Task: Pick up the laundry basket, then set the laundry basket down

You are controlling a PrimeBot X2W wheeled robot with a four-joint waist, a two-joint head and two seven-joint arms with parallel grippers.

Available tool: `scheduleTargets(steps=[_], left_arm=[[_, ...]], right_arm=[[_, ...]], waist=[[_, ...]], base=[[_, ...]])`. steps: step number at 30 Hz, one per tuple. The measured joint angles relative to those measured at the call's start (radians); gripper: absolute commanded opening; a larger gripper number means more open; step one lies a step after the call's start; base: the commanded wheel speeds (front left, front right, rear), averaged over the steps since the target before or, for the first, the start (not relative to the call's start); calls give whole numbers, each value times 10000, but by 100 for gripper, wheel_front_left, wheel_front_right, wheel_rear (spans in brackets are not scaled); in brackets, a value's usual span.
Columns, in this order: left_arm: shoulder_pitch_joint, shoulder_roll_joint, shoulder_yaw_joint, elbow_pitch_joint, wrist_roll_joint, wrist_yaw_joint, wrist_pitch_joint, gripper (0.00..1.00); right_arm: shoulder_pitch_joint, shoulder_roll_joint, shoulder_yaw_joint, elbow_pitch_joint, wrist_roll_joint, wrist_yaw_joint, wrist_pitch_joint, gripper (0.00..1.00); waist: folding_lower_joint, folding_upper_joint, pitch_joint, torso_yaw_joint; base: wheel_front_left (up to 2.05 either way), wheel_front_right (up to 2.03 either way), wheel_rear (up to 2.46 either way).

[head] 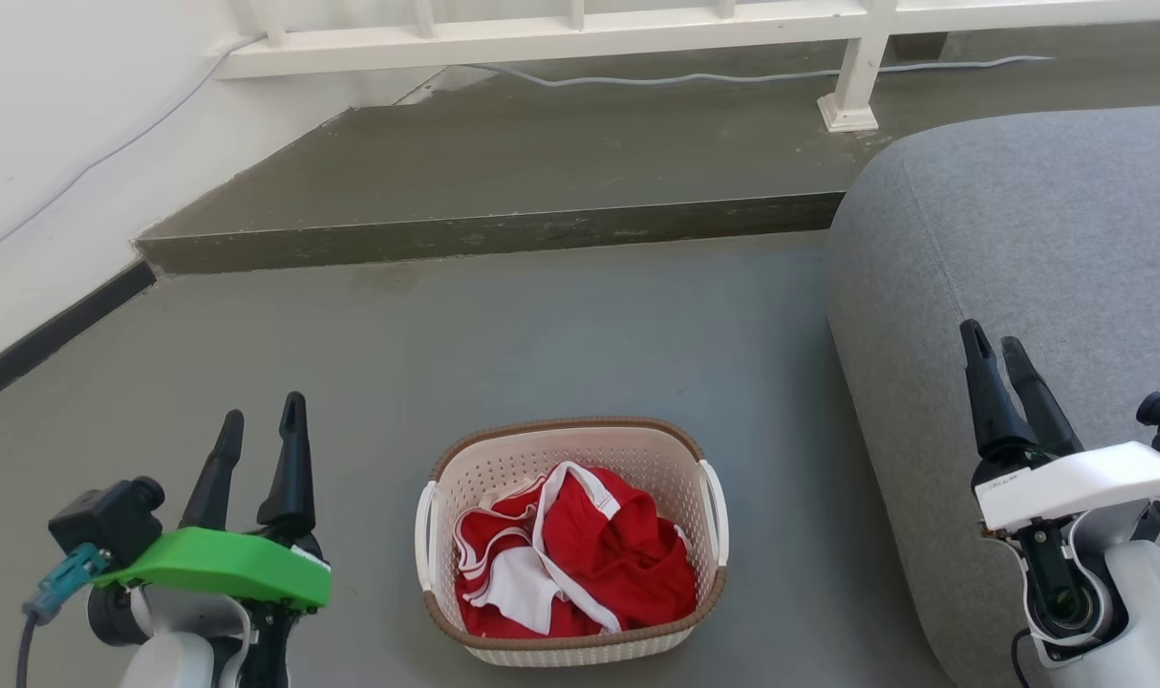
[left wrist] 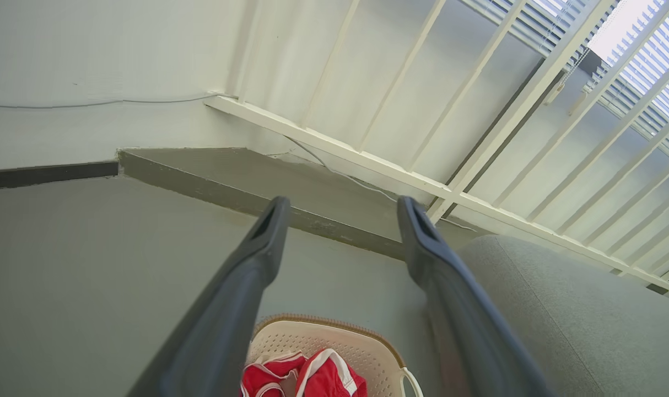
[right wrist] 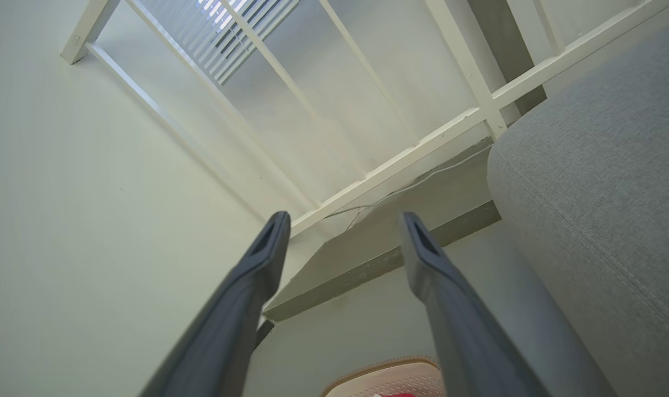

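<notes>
- The laundry basket stands upright on the grey floor. It is well apart from the step at the far edge of the floor.
- The basket is closer to the grey sofa on the right side of the floor than to the white wall on the left side. It does not touch the sofa.
- The basket is cream with lots of little holes. It has a brown rim and a white handle on each side.
- Red and white clothes lie in a heap inside the basket.
- The left claw is up in the air, to the left of the basket. Its two dark fingers are spread apart and there is nothing between them. It does not touch the basket.
- In the left wrist view, the left claw has a wide gap, and the far end of the basket peeks out low down between the fingers.
- The right claw is up in the air on the right, in front of the sofa. It is well apart from the basket.
- In the right wrist view, the right claw is also spread wide and holds nothing. A bit of the basket rim shows at the bottom.
- A white railing runs along the top of the step, and a thin grey cable lies just under it.
</notes>
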Motion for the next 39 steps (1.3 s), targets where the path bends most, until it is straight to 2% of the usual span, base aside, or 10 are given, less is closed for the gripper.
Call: scheduleTargets(steps=[29, 39], left_arm=[[-16, -58, -441, -600, 4103, 6, -1016, 100], [-39, -75, -437, -604, 4203, 4, -1018, 100]], right_arm=[[-56, 234, 230, -94, -4136, -96, -1007, 100], [-191, 347, 132, -88, -4316, -82, -1022, 100]], waist=[[0, 0, 65, 18], [0, 0, 79, 6]], base=[[0, 0, 0], [0, 0, 0]])
